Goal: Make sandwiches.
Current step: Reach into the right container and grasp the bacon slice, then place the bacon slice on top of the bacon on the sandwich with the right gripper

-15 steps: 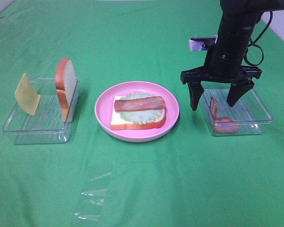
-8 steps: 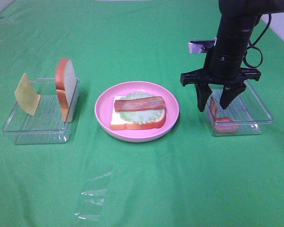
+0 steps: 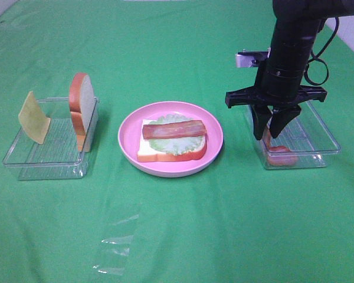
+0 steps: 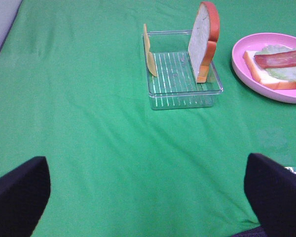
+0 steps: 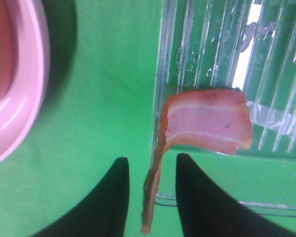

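A half-built sandwich (image 3: pixel 172 140) lies on the round pink plate (image 3: pixel 130 127): a bread slice, lettuce and one bacon strip on top. It also shows in the left wrist view (image 4: pixel 278 69). A second bacon strip (image 3: pixel 281 157) lies in the right clear tray (image 3: pixel 318 132), one end standing up. My right gripper (image 3: pixel 267 135) is lowered over that raised end, its fingers narrowly apart on either side of it (image 5: pixel 152 159), small gaps still showing. The bacon strip (image 5: pixel 207 121) is bent at the tray wall. My left gripper (image 4: pixel 148 195) is wide open and empty.
The left clear tray (image 3: pixel 44 156) holds an upright bread slice (image 3: pixel 82 109) and a yellow cheese square (image 3: pixel 33 117) leaning on its far-left wall. A crumpled piece of clear film (image 3: pixel 115 247) lies on the green cloth near the front.
My right gripper's fingers have closed in from wide open to a narrow gap around the raised end of the bacon strip. Nothing else has moved.
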{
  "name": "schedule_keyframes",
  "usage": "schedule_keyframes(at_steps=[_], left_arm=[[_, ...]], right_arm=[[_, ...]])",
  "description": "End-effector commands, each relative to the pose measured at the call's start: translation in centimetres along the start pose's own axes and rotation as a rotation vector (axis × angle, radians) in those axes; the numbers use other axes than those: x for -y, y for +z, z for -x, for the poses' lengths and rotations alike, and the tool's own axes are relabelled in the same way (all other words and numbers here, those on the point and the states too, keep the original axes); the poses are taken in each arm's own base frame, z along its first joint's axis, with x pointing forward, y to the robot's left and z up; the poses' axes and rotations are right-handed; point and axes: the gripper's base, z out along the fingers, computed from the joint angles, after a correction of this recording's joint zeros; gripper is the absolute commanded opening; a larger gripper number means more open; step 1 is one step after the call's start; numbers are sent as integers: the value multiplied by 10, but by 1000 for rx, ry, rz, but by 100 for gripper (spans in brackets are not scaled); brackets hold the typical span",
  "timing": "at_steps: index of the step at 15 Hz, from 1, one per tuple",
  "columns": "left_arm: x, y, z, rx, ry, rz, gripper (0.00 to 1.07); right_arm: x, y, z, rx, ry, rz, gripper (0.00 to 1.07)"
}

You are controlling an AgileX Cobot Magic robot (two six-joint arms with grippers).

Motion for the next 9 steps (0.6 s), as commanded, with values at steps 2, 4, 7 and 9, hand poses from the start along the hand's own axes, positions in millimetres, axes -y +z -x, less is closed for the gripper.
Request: schedule_keyframes(at_steps=[2,4,7,9], left_arm=[[0,0,0,4,3,0,100],[0,0,0,4,3,0,100],[0,0,0,4,3,0,100],[0,0,0,4,3,0,100]], right_arm=[[3,2,-1,-13,30,-15,0],[3,2,-1,-12,31,-15,0],[2,-18,-3,-16,24,-16,0],[2,-43,-5,45,24,-6,0]])
